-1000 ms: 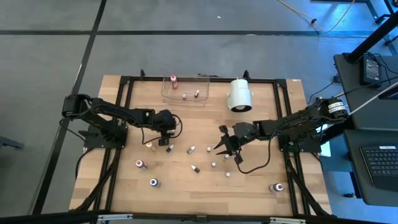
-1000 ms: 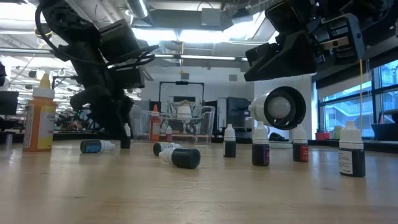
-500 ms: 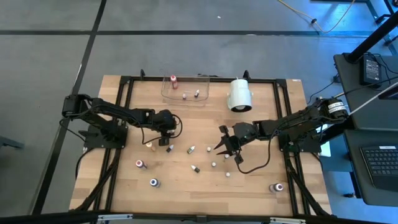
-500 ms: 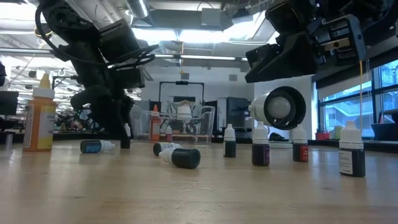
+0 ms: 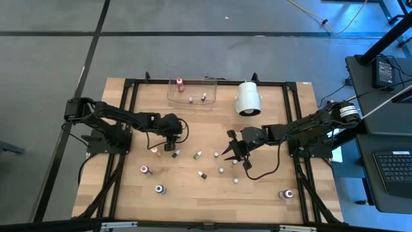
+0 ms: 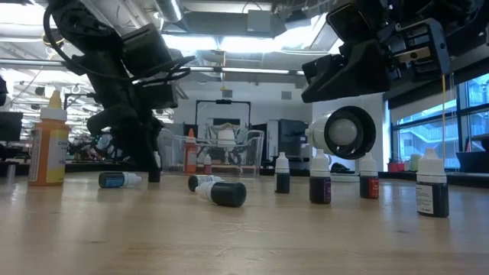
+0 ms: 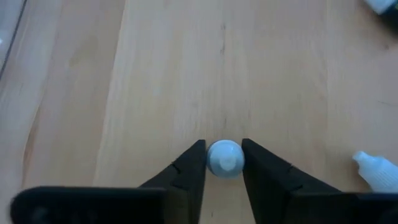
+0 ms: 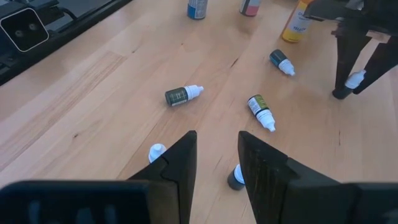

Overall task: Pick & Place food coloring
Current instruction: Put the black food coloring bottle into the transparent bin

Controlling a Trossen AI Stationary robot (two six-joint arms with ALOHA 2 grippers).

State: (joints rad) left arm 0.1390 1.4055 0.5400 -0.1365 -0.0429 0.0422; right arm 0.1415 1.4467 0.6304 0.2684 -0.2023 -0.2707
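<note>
Left gripper is down at the wooden table, left of centre, its fingers clamped on the white cap of a small upright bottle, with an orange-topped bottle just beside it. Right gripper hangs above the table's middle with fingers a narrow gap apart, holding nothing. Other food coloring bottles lie scattered over the near half, and three are in the clear tray at the far edge, beside the white cylinder.
</note>
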